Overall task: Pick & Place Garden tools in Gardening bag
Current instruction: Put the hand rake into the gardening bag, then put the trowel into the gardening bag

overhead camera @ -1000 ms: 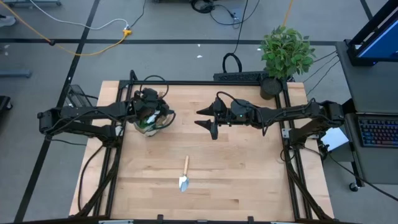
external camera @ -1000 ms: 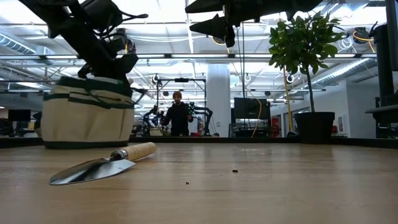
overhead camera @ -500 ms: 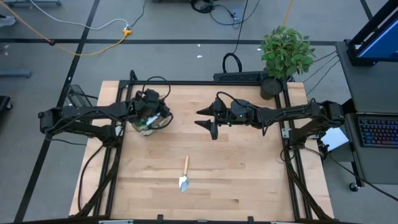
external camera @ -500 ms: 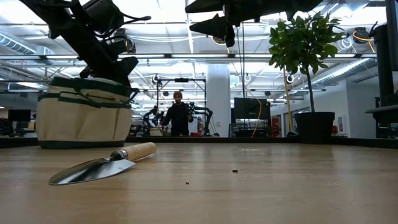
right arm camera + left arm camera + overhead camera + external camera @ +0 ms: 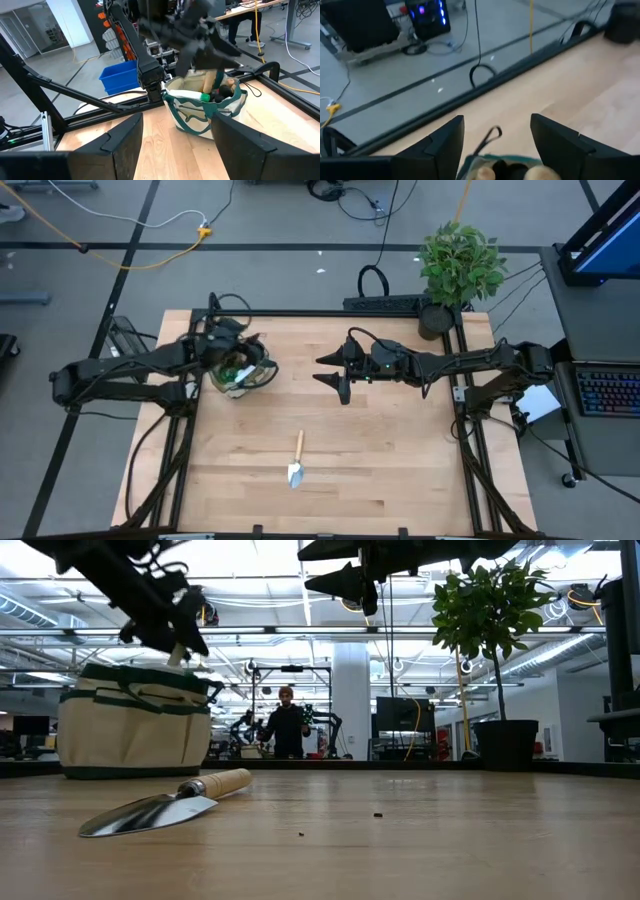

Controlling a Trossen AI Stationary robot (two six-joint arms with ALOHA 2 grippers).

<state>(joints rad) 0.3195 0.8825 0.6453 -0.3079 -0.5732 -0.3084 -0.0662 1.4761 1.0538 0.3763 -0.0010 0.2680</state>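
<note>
Above the gardening bag your left claw hangs open — right claw open mid-table — trowel lies apart.

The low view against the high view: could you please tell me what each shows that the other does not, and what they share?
Only the low view shows a person standing in the room beyond the table, and the gardening bag from the side, with its tan wall and dark green trim.

Only the high view shows the bag's open top, the keyboard beside the table, and which arm is which: the left end effector is over the bag, the right end effector near the table's middle.

Both show the trowel lying on the table and the potted plant.
</note>
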